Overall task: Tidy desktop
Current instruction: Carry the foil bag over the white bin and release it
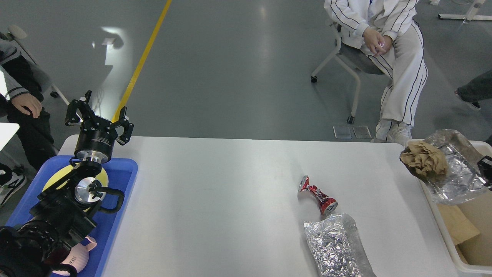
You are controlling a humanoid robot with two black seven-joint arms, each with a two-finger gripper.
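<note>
The white desktop (215,200) bears a crushed red can (318,195) and a crumpled foil bag (336,246) at the front right. A second foil bag (457,173) with a ball of crumpled brown paper (424,161) in its mouth hangs over the left rim of the cream bin (446,234). My right gripper (486,164) shows only as a black sliver at the right edge, at that bag's right side. My left gripper (99,117) is open and empty above the table's far left corner.
A blue tray (123,169) at the left holds a yellow plate (57,177) and a pink object (77,261), partly under my left arm. Brown cardboard (457,221) lies in the bin. A person (384,30) sits beyond the table; another (19,100) sits at the left.
</note>
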